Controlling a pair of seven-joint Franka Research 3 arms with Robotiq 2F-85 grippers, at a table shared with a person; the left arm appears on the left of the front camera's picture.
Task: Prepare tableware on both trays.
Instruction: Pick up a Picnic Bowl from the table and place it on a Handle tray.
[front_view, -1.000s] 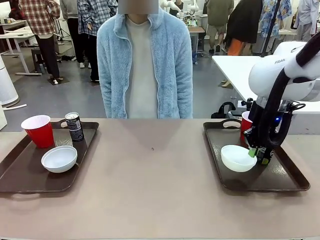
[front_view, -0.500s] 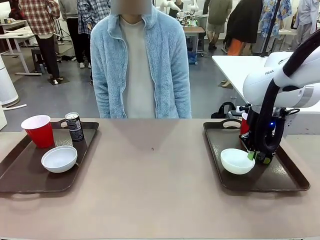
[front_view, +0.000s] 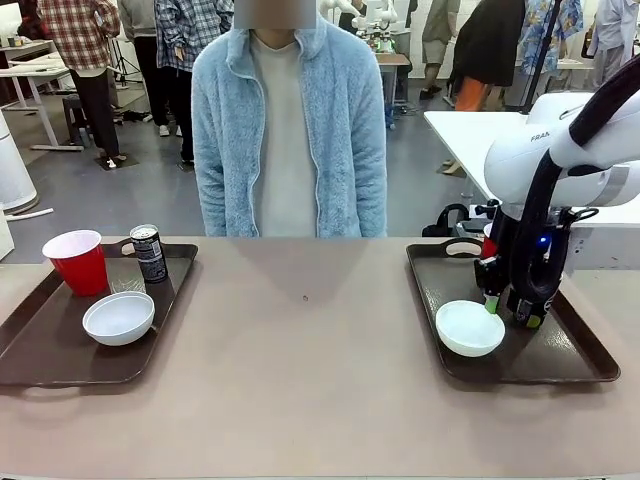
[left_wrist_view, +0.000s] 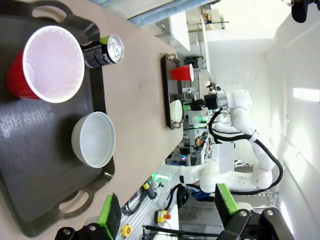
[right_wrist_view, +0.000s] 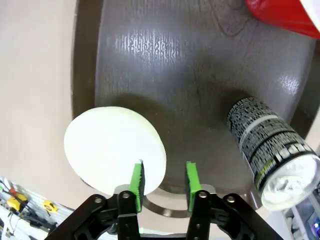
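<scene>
Two trays carried our tableware. On the left tray (front_view: 40, 350) stood a red cup (front_view: 77, 262), a drink can (front_view: 149, 253) and a white bowl (front_view: 118, 317), a full set; our left gripper (left_wrist_view: 165, 215) hung wide open, empty. On the right tray (front_view: 570, 360), our right gripper (front_view: 507, 312) stood part-open, its pads straddling a second bowl's (front_view: 470, 327) rim without pinching, apparently releasing it.
</scene>
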